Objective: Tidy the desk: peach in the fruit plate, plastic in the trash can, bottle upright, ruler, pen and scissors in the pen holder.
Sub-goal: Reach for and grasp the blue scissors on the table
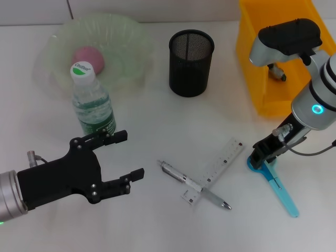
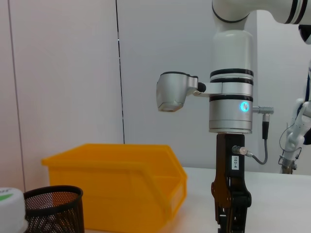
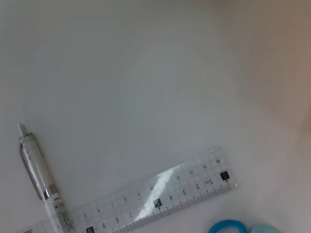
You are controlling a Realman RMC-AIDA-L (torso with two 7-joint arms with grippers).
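Down at the scissors (image 1: 275,185) handles, right hand (image 1: 261,156), grip unclear; left hand (image 1: 125,158) spread near bottle (image 1: 93,102); peach (image 1: 88,58) in plate (image 1: 128,37); holder (image 1: 191,63) empty.

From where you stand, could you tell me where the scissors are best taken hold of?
At the handle rings, from above. The scissors lie flat with closed blades pointing toward the robot; the right end effector is already at the rings, so gripping the neck just below them seems best.

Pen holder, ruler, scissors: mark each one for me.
pen holder (image 1: 191,68), head view, on its black mesh wall.
ruler (image 3: 160,200), right wrist view, mid-length on the clear strip.
scissors (image 1: 281,191), head view, on the blue blade sheath.
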